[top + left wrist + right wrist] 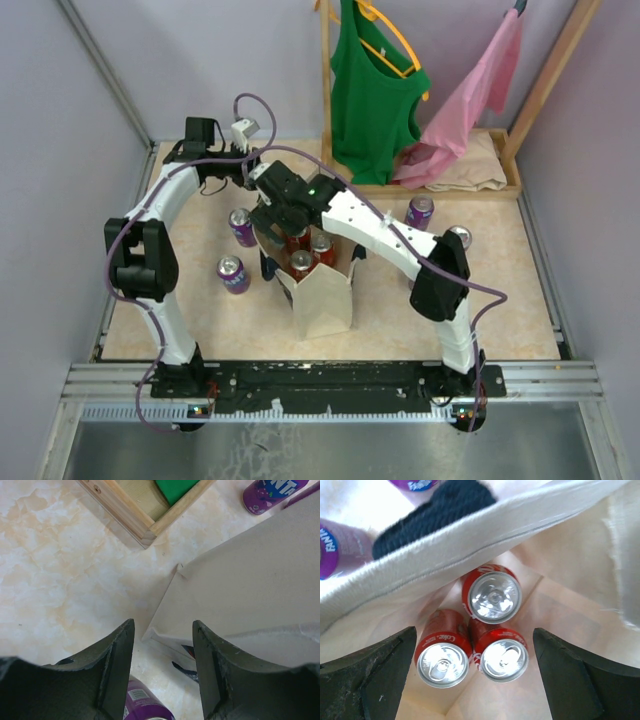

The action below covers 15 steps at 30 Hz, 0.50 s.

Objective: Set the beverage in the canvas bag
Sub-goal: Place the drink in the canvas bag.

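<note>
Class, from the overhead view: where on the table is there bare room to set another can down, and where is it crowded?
Bare table lies right of the right arm, toward the near right corner, and between the bag and the left arm. Crowded: the bag's far left, where two purple cans stand and both arms converge.

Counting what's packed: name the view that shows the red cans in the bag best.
Right wrist: it looks straight into the canvas bag at three red cans, tops clear. Top external shows them small in its mouth. Left wrist shows only the bag's outer wall.
</note>
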{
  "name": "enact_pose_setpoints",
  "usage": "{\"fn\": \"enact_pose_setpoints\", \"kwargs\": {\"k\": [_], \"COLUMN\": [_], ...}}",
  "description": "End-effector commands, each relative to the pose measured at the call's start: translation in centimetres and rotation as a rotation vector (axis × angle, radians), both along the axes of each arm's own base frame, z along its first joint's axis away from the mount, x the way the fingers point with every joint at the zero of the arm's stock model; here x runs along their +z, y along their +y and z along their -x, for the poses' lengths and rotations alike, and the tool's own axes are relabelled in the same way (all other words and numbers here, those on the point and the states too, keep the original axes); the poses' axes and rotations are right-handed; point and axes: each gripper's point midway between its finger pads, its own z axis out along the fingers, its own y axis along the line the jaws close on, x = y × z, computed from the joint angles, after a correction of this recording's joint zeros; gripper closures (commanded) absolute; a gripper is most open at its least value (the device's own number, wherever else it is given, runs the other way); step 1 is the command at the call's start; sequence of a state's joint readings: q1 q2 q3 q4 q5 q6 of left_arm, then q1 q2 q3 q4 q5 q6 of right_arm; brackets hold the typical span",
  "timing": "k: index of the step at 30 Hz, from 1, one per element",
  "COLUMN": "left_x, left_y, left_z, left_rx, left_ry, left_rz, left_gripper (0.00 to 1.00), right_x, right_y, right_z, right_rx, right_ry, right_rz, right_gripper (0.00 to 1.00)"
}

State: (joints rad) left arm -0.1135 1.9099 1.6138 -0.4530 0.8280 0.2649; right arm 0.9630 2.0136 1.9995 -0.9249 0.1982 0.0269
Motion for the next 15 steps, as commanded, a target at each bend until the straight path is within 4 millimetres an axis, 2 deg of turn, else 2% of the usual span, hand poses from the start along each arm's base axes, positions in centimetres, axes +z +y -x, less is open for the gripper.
{"fn": "enact_pose_setpoints", "kwargs": {"k": [1, 6, 9, 11, 15], "left_x": [1.5, 0.5, -0.7, -1.2, -1.5], "left_y": [0.6, 1.9, 3.1, 3.9, 5.2], "left_z": [0.8, 3.7, 5.6, 6.0, 5.9], "left_rx": [-0.04, -0.113, -0.142, -0.136, -0.101], "left_ry": [-0.04, -0.031, -0.004, 0.003, 0.007], "left_rz": [-0.036, -0.142, -0.229, -0.282, -0.354], "left_gripper": [0.44, 0.42, 0.37, 0.34, 0.24], "right_x": [8.7, 14.1, 16.9, 18.2, 19.2], "right_y": [-1.5, -3.3, -4.4, -4.8, -5.5], "right_z": [-2.9, -5.6, -6.7, -7.1, -7.4], "right_rx": [-0.118, -0.23, -0.272, -0.282, -0.303], "right_ry": [-0.199, -0.297, -0.362, -0.389, -0.416], "right_rz": [-0.152, -0.321, -0.383, -0.405, -0.41], "right_gripper": [0.01, 0.01, 0.01, 0.01, 0.01]}}
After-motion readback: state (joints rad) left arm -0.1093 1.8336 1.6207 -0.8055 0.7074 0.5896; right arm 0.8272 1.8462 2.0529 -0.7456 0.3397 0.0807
